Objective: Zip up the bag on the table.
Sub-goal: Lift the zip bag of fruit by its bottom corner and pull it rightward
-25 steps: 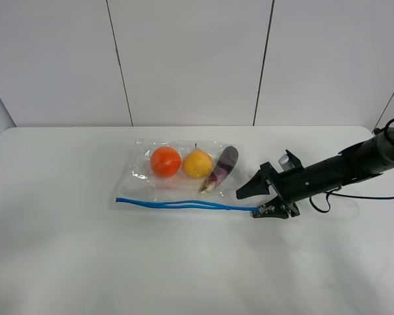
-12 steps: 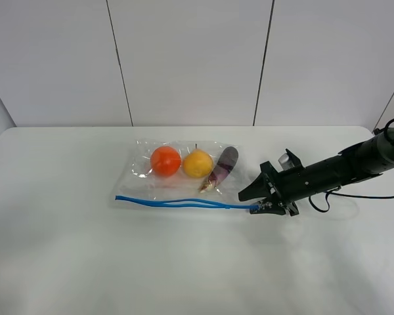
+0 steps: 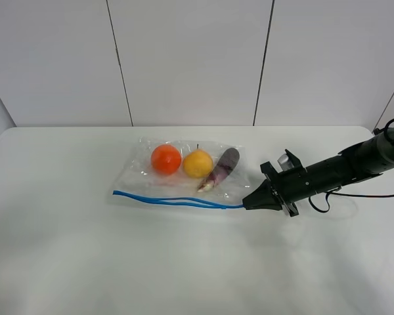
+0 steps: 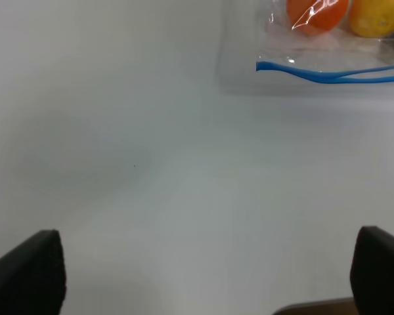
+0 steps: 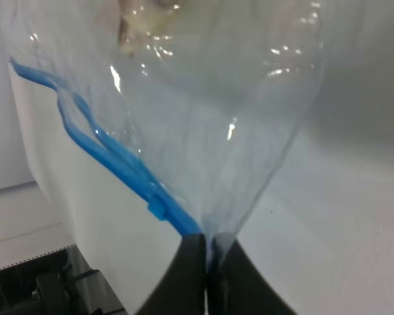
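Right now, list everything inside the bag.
Inside the bag: an orange fruit, a yellow fruit and a purple vegetable. Anything beneath them, or behind the plastic's glare, stays hidden.

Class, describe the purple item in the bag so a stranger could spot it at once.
On the white table lies a clear bag with a blue zipper strip. Of three items inside, the eggplant is rightmost in the high view: long and dark purple, unlike the round orange fruit and yellow fruit.
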Controlling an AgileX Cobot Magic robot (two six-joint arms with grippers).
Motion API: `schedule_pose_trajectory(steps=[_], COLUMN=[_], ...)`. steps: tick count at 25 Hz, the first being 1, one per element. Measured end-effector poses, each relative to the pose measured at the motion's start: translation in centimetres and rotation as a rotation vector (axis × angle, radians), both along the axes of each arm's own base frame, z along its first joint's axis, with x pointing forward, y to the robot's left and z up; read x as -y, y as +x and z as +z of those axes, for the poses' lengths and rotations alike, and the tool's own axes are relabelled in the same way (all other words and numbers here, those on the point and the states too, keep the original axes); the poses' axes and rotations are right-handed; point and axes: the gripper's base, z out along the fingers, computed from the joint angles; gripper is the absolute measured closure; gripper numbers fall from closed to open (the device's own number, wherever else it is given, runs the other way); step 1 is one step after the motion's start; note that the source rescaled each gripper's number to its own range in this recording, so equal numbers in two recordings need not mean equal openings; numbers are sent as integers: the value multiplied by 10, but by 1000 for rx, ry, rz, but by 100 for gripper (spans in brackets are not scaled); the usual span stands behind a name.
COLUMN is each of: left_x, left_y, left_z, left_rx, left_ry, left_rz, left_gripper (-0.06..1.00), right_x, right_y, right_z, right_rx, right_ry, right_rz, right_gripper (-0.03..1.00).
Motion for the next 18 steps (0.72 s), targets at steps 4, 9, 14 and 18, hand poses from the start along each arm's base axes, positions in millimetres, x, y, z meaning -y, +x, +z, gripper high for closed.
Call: schedule_pose_trajectory(steps=[4,9,14,18], left_x=[0,0,0,0], left_y=[0,0,0,0], left_z=[0,0,0,0], left_rx=[0,0,0,0], left_ry=[0,0,0,0], left_rz=[0,0,0,0], left_gripper=[-6,-6,-6,-6], right_x=[0,-2,-5,-7], right_y=[0,-1,6,19], right_z=[0,3,15,28], right_rx=[-2,-10,13,42], right_ry=[5,36,119,181], right_rz=[3,9,30,2], right_gripper=[96,96,96,96])
